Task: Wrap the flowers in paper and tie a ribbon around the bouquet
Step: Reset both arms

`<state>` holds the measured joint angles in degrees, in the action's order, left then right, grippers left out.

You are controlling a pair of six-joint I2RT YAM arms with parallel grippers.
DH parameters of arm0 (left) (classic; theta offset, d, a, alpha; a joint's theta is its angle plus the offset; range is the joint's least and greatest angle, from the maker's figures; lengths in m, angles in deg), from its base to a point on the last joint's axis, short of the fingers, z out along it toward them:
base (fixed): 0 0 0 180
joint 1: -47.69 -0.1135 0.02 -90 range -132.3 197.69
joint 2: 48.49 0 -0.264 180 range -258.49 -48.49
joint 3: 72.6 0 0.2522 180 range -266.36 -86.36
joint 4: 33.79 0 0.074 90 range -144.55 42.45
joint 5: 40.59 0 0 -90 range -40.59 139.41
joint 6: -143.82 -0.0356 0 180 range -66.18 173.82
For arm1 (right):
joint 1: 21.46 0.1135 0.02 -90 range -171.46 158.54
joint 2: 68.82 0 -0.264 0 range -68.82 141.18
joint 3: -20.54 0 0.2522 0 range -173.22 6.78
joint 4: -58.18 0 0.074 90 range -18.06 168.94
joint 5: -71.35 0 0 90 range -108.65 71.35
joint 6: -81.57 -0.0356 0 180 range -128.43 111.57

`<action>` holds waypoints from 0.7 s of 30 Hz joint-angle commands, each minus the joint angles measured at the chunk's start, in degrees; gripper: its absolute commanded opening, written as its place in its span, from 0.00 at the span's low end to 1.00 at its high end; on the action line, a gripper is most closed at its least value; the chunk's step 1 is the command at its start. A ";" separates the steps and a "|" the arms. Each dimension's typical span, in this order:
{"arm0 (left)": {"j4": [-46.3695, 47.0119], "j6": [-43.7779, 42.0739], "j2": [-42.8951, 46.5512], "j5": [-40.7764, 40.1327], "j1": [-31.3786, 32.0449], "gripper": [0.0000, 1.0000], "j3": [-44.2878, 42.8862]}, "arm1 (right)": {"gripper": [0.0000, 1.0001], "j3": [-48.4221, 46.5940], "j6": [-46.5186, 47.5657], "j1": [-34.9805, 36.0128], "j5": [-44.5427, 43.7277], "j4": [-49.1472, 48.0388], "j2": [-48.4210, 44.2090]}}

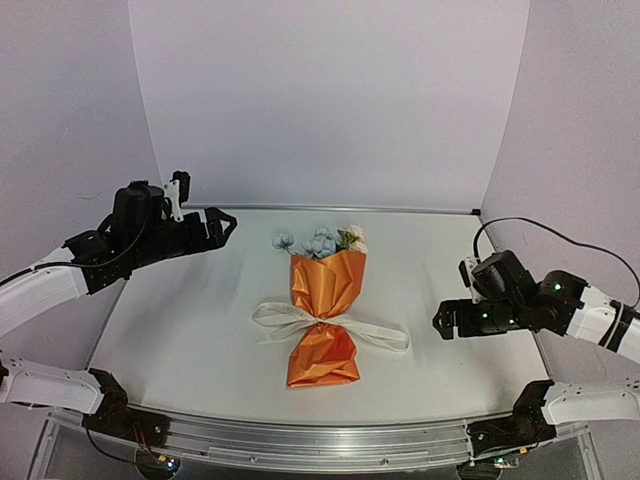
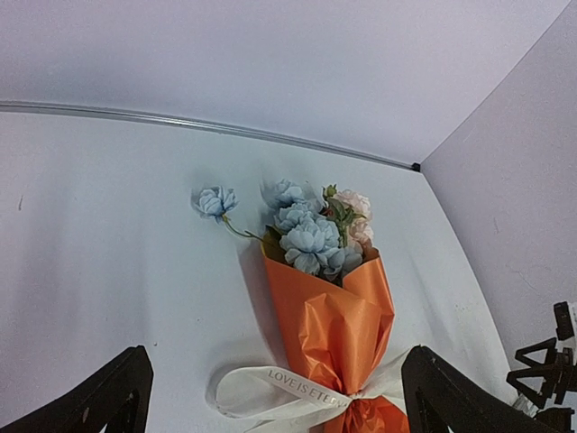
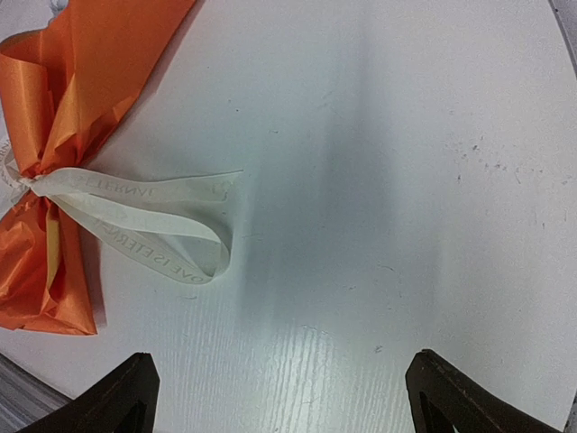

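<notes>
The bouquet (image 1: 322, 345) lies in the middle of the table, its orange paper (image 1: 328, 283) cinched at the waist. The flowers (image 1: 320, 242), pale blue and cream, stick out at the far end. A cream ribbon (image 1: 300, 318) is tied around the waist in a bow, its loops spread to both sides. My left gripper (image 1: 222, 222) hangs open at the far left, well away from the bouquet. My right gripper (image 1: 445, 322) is open too, low to the right of the bow's right loop (image 3: 171, 244). In the left wrist view, flowers (image 2: 311, 239), paper (image 2: 334, 320) and ribbon (image 2: 270, 383) show between the wide-apart fingers (image 2: 108, 397).
The white table (image 1: 180, 330) is bounded by lilac walls (image 1: 330, 90) at the back and both sides. A metal rail (image 1: 300, 440) runs along the near edge by the arm bases. The right arm's cable (image 1: 540, 230) loops above it.
</notes>
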<state>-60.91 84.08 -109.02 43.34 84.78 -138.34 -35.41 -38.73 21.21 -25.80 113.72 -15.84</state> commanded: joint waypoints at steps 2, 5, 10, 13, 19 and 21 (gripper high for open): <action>1.32 -0.38 1.40 -3.42 0.01 1.00 0.57 | 0.98 2.05 1.29 -0.22 -5.47 2.99 -4.46; 1.03 -0.19 1.16 -3.77 0.03 1.00 0.98 | 0.98 2.66 1.50 -0.22 -6.34 3.24 -5.52; -0.28 0.06 1.07 -4.89 0.01 1.00 0.92 | 0.98 2.98 1.82 -0.22 -7.24 3.33 -6.08; -0.43 -0.12 1.34 -5.09 0.01 1.00 0.90 | 0.98 2.78 1.88 -0.22 -7.22 3.36 -5.98; -0.48 -0.27 1.73 -5.01 0.01 1.00 0.92 | 0.98 2.32 2.42 -0.22 -7.19 3.31 -5.78; -0.55 -0.37 1.69 -4.92 0.01 1.00 0.75 | 0.98 2.34 2.39 -0.22 -7.26 3.40 -5.87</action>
<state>-61.62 84.08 -108.65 39.27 84.78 -137.17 -32.45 -36.94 21.21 -31.30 116.71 -21.34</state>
